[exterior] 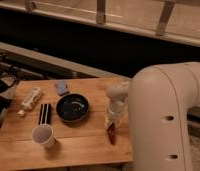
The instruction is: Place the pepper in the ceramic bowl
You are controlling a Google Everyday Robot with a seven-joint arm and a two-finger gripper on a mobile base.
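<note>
The black glossy ceramic bowl (72, 107) sits near the middle of the wooden table (83, 147). The dark red pepper (111, 134) is at the table's right side, right of the bowl, directly under my gripper (112, 125). The gripper hangs from the white arm (163, 115) and reaches down onto the pepper's upper end. The pepper's lower tip points toward the table's front edge. The bowl looks empty.
A white paper cup (43, 135) stands at the front left. A black flat object (45, 113) lies left of the bowl. A white bottle (30, 99) lies at the far left. A small blue item (62, 88) lies behind the bowl. Dark equipment stands off the table's left edge.
</note>
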